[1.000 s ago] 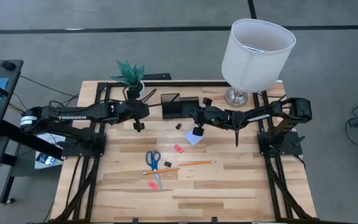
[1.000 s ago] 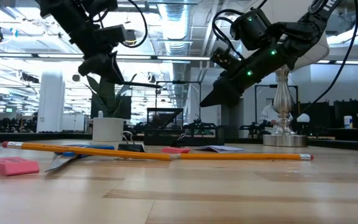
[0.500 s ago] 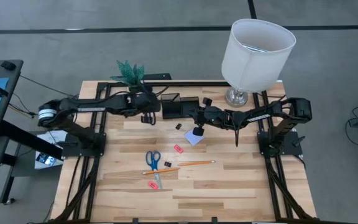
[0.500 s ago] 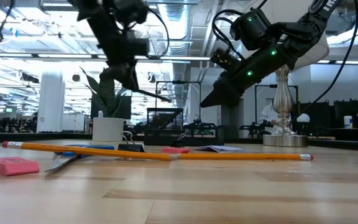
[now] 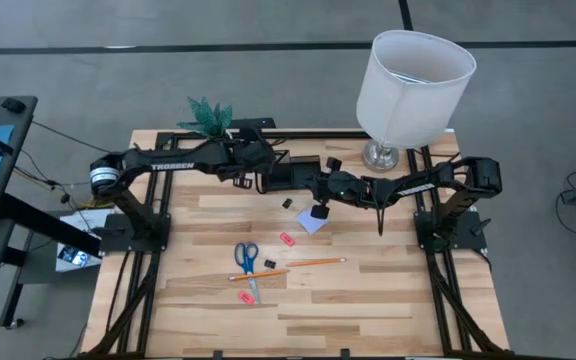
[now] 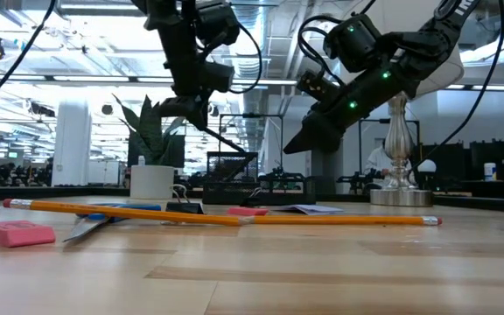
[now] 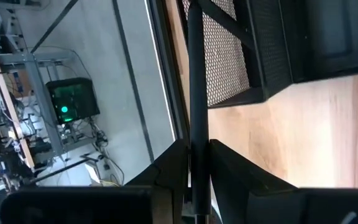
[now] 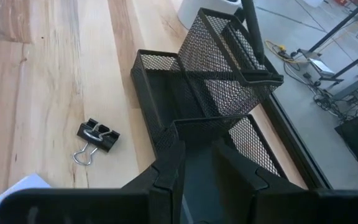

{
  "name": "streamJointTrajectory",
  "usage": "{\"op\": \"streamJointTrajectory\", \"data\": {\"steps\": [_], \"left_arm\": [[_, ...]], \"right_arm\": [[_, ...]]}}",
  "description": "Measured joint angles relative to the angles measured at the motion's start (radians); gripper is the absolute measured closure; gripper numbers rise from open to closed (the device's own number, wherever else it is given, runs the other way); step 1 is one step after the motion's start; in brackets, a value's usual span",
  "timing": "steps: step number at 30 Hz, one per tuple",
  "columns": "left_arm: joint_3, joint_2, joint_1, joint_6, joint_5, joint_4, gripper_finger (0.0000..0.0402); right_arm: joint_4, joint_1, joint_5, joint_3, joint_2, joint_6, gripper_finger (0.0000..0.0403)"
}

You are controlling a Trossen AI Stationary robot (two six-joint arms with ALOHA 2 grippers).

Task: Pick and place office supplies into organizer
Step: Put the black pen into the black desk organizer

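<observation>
Black and slim, the pen [image 7: 196, 93] sits pinched between the left gripper [image 7: 194, 165] fingers, its free end reaching over the mesh organizer [image 7: 253, 50]. In the low view the pen [image 6: 221, 138] slants down from that gripper [image 6: 191, 105] toward the organizer [image 6: 234, 166], above the table. From above, the left gripper [image 5: 258, 165] is just beside the organizer [image 5: 288, 172] at the back of the table [image 5: 368, 300].

The right gripper [image 5: 318, 195] hovers near the organizer's other side, above the note pad [image 5: 313, 222]; its fingers [image 8: 166, 168] are close together and hold nothing that I can see. A black clip [image 8: 95, 140] lies on the wood near the organizer [image 8: 204, 81].

Further forward lie the scissors [image 5: 246, 257], two pencils [image 5: 316, 262] and pink erasers [image 5: 287, 239]. A plant pot [image 6: 152, 181] and a lamp [image 5: 408, 85] stand at the back.
</observation>
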Motion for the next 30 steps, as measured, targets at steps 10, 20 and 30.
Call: {"op": "streamJointTrajectory", "data": {"steps": [10,20,30], "left_arm": [[0.003,0.000,-0.003,0.025,0.015,-0.049,0.0345],[0.003,0.000,-0.008,0.081,0.082,-0.038,0.0345],[0.003,-0.001,-0.008,0.162,0.083,0.003,0.0345]], "right_arm": [[0.000,0.000,0.000,0.000,0.000,0.000,0.0328],[0.000,0.000,0.000,0.000,0.000,0.000,0.0328],[0.001,0.000,0.000,0.000,0.000,0.000,0.0328]]}}
